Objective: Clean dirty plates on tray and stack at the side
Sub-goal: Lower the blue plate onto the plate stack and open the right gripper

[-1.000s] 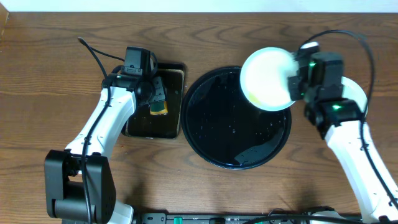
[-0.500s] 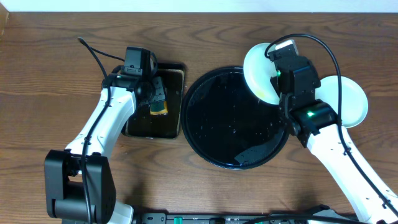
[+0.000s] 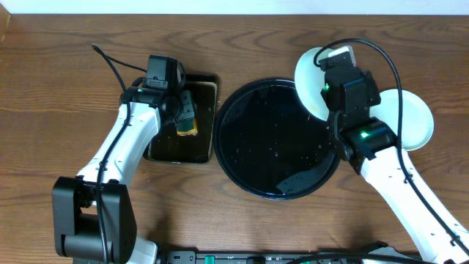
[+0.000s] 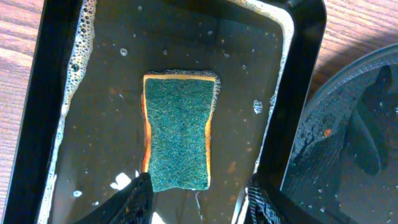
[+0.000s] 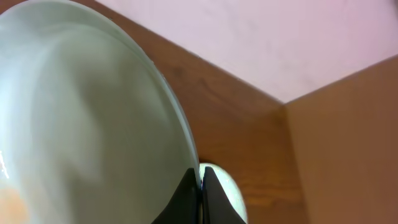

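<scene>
Right gripper (image 5: 196, 186) is pinched tight on the rim of a pale mint plate (image 3: 306, 81), held tilted in the air over the far right edge of the round black tray (image 3: 256, 147). And that tray is bare! A pale plate (image 3: 414, 121) sits on the table at the right; whether it's one or a stack, I can't tell. A faint orange smear says wiping looks unfinished. Left gripper (image 4: 199, 199) hangs spread apart over the sponge (image 4: 179, 130) in the soapy rectangular tray (image 4: 298, 93).

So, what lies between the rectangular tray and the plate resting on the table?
Overhead: the round black tray, and the right tool holding another plate.
</scene>
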### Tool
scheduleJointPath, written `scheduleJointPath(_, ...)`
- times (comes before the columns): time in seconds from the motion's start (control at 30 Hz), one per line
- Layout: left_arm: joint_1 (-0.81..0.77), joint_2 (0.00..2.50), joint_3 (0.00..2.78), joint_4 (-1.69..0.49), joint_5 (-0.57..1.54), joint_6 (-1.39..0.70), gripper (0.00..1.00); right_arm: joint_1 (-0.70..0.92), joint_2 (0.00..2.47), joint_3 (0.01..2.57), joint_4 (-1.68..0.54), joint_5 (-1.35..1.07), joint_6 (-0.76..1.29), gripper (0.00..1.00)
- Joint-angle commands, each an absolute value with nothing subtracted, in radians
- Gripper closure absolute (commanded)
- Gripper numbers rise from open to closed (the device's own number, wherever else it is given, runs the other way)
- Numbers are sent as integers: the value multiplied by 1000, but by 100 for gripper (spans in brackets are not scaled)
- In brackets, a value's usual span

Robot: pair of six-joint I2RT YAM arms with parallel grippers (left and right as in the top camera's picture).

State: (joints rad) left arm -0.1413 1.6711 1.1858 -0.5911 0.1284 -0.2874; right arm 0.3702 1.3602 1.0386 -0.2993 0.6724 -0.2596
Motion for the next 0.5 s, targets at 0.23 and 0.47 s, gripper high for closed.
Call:
scheduleJointPath(0.23, -141, 1679, 1180, -594, 130, -285, 49, 100, 1395, 1040, -423, 411, 230, 99)
scheduleJointPath(0.47, -141, 1679, 1180, -594, 130, -286, 49, -151, 1477, 1040, -472, 215, 432, 99)
